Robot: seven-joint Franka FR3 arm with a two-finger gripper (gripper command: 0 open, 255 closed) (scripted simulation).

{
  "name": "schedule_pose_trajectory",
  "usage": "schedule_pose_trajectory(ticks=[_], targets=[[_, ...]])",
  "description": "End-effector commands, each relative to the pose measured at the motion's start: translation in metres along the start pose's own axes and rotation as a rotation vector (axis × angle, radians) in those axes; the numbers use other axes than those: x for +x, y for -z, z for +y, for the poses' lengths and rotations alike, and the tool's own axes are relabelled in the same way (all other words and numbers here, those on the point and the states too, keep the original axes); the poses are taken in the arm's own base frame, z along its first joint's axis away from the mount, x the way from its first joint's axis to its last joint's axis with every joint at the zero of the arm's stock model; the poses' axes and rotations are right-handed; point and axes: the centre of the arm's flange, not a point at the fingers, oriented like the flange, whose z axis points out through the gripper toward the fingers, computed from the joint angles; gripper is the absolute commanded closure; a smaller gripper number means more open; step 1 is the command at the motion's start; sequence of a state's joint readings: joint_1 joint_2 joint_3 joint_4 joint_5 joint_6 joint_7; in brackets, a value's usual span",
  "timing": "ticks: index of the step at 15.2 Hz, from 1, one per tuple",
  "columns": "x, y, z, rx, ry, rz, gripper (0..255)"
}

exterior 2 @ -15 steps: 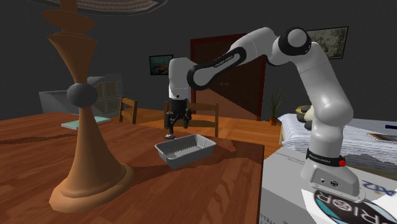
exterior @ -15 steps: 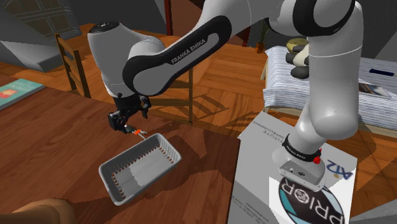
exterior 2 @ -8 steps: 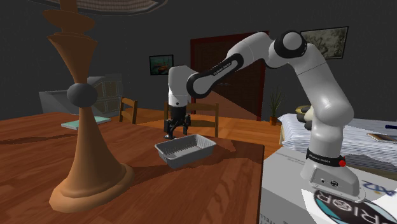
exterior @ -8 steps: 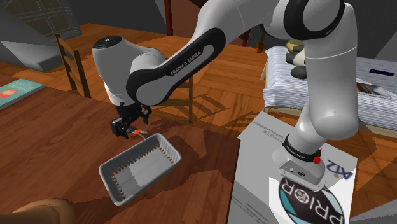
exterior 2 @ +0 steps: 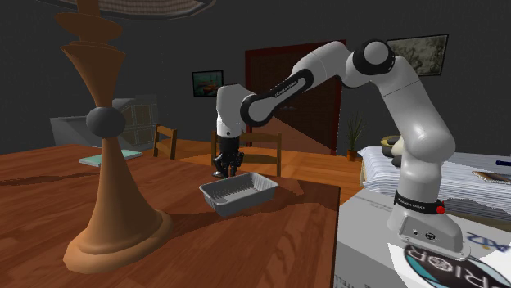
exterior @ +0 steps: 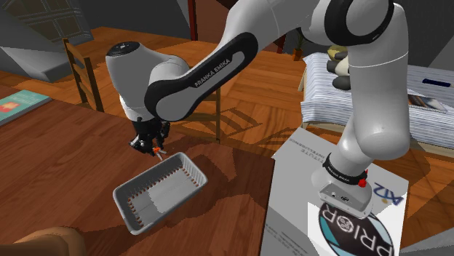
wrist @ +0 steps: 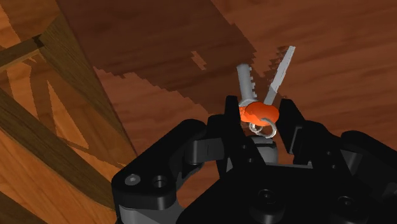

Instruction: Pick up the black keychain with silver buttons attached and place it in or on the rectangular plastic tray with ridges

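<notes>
Trouble, as I judged it, would end on the broad brown wooden table. The big white arm with dark joints had its hand at about twelve o'clock of the grey rectangular ridged tray. Whether it was over the far rim or just outside it I could not tell, so letting go there might have dropped the load beyond the wall. The arm arched over from the boxy white stand, forearm sloping down, wrist aimed almost straight at the tabletop. The black two-finger gripper had its fingers pinching the small keychain, an orange bead with a silver ring and two silver blades. It was held by the bead alone, blades jutting ahead, and a jolt could have twisted it free.
</notes>
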State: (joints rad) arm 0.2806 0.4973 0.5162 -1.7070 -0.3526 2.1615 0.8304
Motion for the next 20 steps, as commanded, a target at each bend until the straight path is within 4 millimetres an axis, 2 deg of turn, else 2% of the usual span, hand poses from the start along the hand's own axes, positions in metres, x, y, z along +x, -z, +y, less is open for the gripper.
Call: schedule_pose_trajectory(ticks=[1,8,20], targets=[[0.0,-0.001,0.001,-0.002,-0.001,-0.001,255],[0.0,-0.001,0.001,-0.002,-0.001,-0.001,255],[0.004,0.062,0.002,-0.002,-0.001,-0.001,255]])
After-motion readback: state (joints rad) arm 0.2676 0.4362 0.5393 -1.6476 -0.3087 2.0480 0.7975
